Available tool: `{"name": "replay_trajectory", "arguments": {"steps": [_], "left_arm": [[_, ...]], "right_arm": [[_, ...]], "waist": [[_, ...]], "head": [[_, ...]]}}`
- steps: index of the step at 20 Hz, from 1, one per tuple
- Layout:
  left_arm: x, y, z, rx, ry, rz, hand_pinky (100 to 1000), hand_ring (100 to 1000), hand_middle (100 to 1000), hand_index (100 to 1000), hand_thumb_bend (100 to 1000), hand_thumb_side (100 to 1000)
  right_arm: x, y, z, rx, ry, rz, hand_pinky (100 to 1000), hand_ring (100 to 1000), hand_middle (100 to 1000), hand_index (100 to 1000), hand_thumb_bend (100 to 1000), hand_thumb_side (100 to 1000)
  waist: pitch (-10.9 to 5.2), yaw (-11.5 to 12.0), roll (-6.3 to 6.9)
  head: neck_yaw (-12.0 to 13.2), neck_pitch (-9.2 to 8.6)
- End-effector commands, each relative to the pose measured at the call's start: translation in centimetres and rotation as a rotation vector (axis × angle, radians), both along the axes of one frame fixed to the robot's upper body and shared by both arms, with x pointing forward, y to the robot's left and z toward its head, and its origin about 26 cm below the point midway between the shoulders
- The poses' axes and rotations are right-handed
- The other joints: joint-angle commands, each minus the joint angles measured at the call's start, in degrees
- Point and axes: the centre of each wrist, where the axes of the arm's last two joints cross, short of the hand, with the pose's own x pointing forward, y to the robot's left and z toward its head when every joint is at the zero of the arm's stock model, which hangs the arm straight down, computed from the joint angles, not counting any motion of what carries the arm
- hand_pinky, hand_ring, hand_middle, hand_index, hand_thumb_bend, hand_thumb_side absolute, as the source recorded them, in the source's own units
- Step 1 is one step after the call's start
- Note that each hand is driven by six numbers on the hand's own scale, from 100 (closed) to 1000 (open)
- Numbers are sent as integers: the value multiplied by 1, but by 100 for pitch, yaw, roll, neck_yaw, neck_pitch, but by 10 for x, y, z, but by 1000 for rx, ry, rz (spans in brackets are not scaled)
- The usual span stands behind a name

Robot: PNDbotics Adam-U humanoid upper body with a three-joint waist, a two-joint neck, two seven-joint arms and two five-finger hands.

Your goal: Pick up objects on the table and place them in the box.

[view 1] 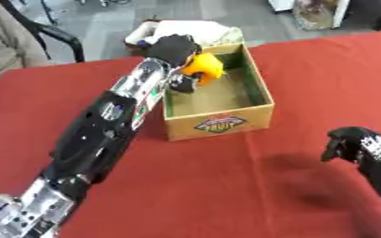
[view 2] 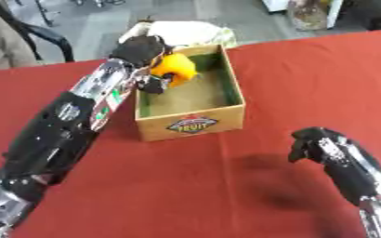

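Your left hand (view 1: 174,50) is curled round an orange object (view 1: 203,68) and holds it over the far left corner of the cardboard box (view 1: 218,124), well above the inner floor. The object looks soft and rounded, though you cannot tell from here what it is or how much of it the fingers cover. If you release now, it should drop in, because the hand holds it over the opening, inside the left wall. Your forearm runs close along the box's left side; any sideways sweep as you pull back may nudge the light box across the red tablecloth (view 1: 291,65). Your right hand (view 2: 311,144) hovers low at the right edge, fingers bent and holding nothing, well apart from the box.
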Motion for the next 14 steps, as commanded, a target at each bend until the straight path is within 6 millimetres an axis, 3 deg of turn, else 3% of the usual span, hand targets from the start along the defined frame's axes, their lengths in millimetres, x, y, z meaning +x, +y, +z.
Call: {"name": "replay_trajectory", "arguments": {"steps": [1,3,4,8,14], "left_arm": [[-1,3,13,-9,31,3,740,730,723,840,447,337],[-1,7,16,-7,99,16,796,797,789,885,502,372],[-1,10,18,-7,129,21,818,828,818,894,516,470],[-3,22,25,-11,229,53,847,872,872,913,549,652],[-5,42,29,-55,316,92,852,884,902,926,544,782]], "right_arm": [[1,-1,8,-7,-25,7,571,543,518,691,100,705],[1,-1,8,-10,-23,8,571,543,518,691,100,707],[1,-1,7,-10,-22,8,571,543,518,691,100,706],[1,-1,7,-10,-22,5,571,543,518,691,100,706],[0,-3,6,-15,-18,1,571,543,518,691,100,710]], "waist": [[-67,20,-46],[-67,31,-39],[-69,35,-36],[-74,49,-35],[-74,91,-33]], "head": [[1,-42],[-3,-36],[-13,-40],[-51,-47],[-83,-40]]}}
